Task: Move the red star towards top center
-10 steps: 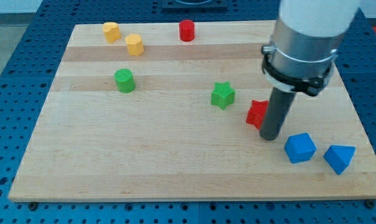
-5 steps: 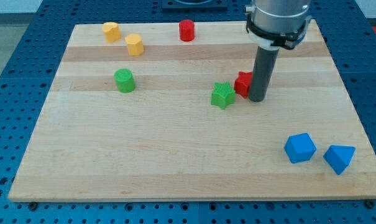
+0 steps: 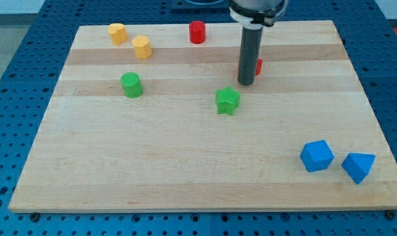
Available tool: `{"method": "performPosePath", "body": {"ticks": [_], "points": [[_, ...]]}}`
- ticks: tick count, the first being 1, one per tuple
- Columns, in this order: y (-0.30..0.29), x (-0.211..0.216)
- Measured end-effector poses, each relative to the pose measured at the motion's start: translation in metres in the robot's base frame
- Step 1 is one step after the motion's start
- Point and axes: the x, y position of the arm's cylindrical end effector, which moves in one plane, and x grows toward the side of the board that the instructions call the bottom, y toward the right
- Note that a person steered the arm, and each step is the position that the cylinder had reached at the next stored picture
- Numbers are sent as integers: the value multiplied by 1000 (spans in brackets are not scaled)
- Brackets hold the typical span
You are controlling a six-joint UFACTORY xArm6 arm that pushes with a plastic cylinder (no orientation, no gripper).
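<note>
The red star (image 3: 258,66) is almost wholly hidden behind my rod; only a red sliver shows at the rod's right side, in the upper middle of the board. My tip (image 3: 246,83) rests on the board just in front of the star, touching or nearly touching it. The green star (image 3: 228,101) lies a little below and left of the tip, apart from it. The red cylinder (image 3: 197,31) stands near the board's top edge, up and left of the tip.
Two yellow blocks (image 3: 117,33) (image 3: 142,47) sit at the top left. A green cylinder (image 3: 130,84) stands at the left middle. A blue cube (image 3: 315,156) and a blue wedge-like block (image 3: 358,166) sit at the bottom right. The wooden board (image 3: 185,170) lies on a blue perforated table.
My tip has moved up and to the left, pushing the red star from the right middle toward the upper middle. The green star was nudged slightly down and left.
</note>
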Motion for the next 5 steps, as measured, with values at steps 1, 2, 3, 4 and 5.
{"method": "performPosePath", "body": {"ticks": [1,2,3,4,5], "points": [[36,-15],[50,-33],[35,-38],[12,-38],[-1,-41]]}}
